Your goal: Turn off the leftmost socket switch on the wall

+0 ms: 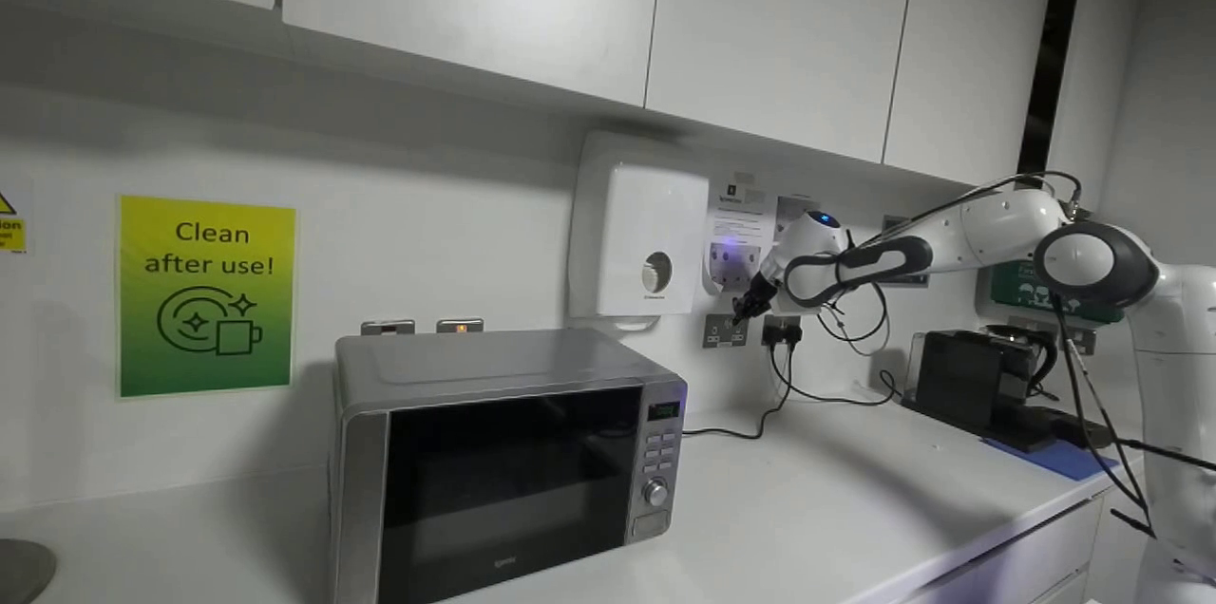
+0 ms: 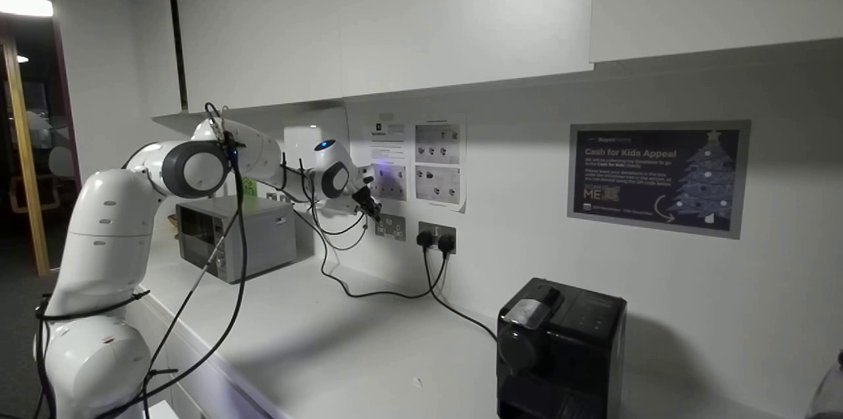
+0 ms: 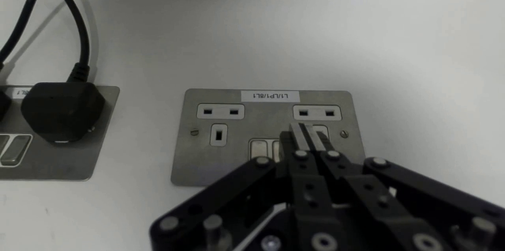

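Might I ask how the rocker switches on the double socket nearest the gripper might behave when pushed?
The rocker switches probably tilt rather than slide, being set into the double socket. The double socket should barely shift, since screw heads show on it. The gripper might catch both switches, as they sit side by side.

Free gap between socket plate (image 3: 238,134) and black plug (image 3: 63,109), cables (image 3: 82,32) hanging below, dispenser (image 1: 636,215) jutting out nearby
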You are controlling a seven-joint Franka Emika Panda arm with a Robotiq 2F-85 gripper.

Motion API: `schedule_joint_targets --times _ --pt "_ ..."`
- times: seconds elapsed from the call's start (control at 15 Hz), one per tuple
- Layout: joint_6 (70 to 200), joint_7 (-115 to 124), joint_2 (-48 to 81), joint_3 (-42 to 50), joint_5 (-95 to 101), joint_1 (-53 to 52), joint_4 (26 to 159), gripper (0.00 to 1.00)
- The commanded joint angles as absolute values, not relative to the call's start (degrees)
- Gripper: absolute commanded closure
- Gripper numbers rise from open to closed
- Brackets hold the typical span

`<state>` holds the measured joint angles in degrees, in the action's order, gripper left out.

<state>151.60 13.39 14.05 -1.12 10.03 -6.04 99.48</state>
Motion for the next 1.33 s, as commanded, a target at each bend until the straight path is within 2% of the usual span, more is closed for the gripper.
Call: schedule_joint_targets --times 0.0,1.27 --pt "153.6 14.5 15.1 0.3 12.4 -7.0 98.5 1.0" --pt "156.0 16.3 17.5 2.5 14.9 -8.3 97.1 1.0"
